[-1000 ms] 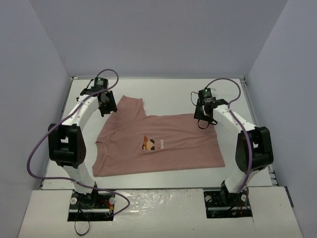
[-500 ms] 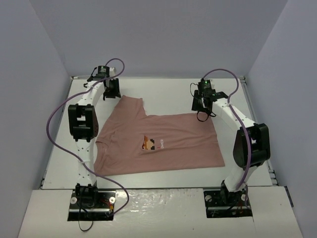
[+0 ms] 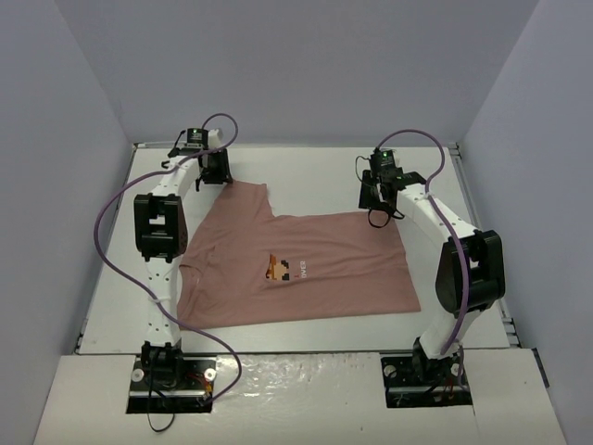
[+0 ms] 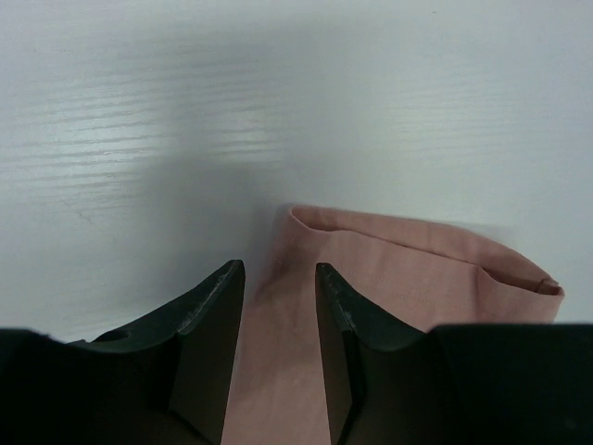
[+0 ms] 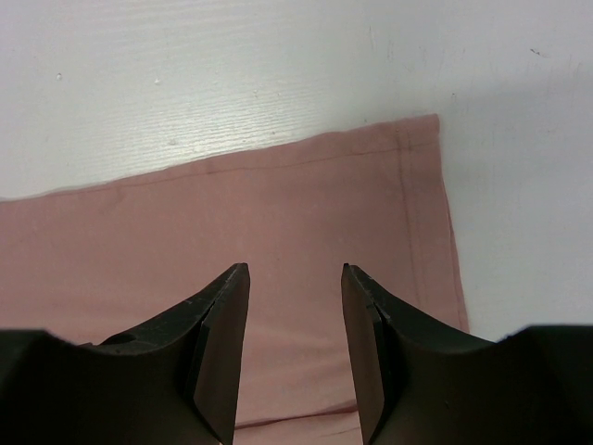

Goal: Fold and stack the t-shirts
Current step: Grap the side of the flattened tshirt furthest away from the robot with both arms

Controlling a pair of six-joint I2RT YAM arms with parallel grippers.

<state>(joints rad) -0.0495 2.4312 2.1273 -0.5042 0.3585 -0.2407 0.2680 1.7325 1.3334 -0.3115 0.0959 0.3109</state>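
A dusty-pink t-shirt [image 3: 324,278] lies flat on the white table [image 3: 315,181], with a small orange-brown print [image 3: 285,270] on its chest. One sleeve sticks out toward the far left. My left gripper [image 3: 219,174] hovers over that sleeve's far edge. In the left wrist view its jaws [image 4: 278,269] stand open above the pink sleeve [image 4: 408,278], its hem folded at the tip. My right gripper [image 3: 378,211] is over the shirt's far right corner. It is open too [image 5: 294,269], with flat pink cloth [image 5: 232,213] below and the hemmed corner just beyond the fingertips.
Grey walls close in the table on the left, back and right. Purple cables loop above both arms. Bare white tabletop [image 5: 278,65] lies beyond the shirt's far edge and to its right [image 3: 445,241].
The left arm has stretched out farther back and then shifted slightly right over the sleeve. The right gripper moved a little farther back to the shirt's corner. The shirt has not moved.
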